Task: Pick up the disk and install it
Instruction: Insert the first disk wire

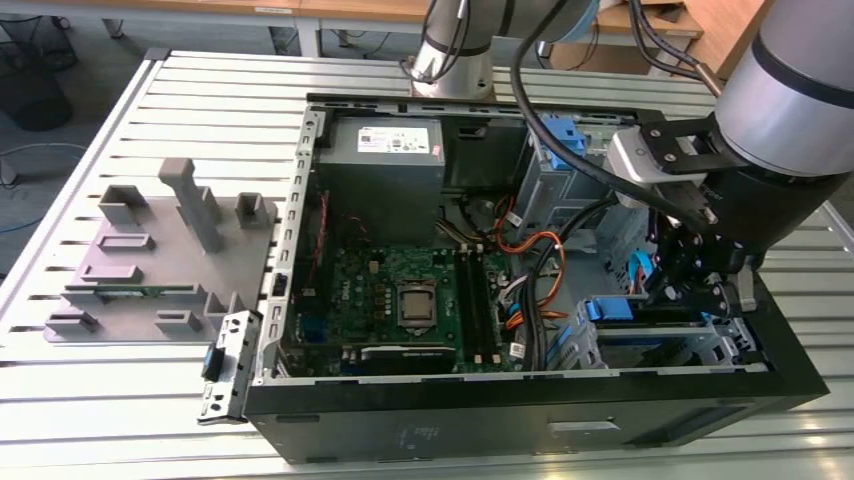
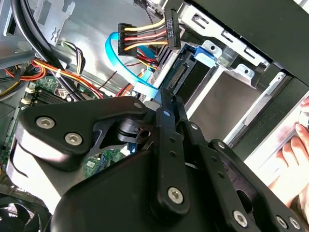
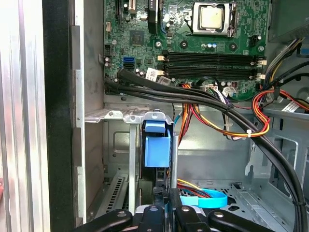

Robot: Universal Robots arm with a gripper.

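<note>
The disk (image 3: 157, 145) stands edge-on in a slot of the metal drive cage (image 3: 113, 116), its blue plastic rail facing me. In the second wrist view the disk's (image 2: 186, 72) connector end and blue rail lie just past my fingertips. My gripper (image 2: 169, 96) is shut, its tips pressed together against that end with nothing between them. In the first wrist view the gripper (image 3: 165, 207) sits directly behind the disk. In the exterior view the gripper (image 1: 683, 296) reaches down into the case's front corner on the exterior view's right, beside the blue rail of the disk (image 1: 617, 310).
The open computer case (image 1: 534, 400) holds a motherboard (image 1: 400, 290), a grey power supply (image 1: 380, 150) and bundled cables (image 3: 227, 116). A loose blue data cable (image 2: 118, 53) and a power connector (image 2: 170, 26) hang near the disk. A hand (image 2: 294, 150) rests outside the case. A grey fixture (image 1: 147, 250) lies on the table.
</note>
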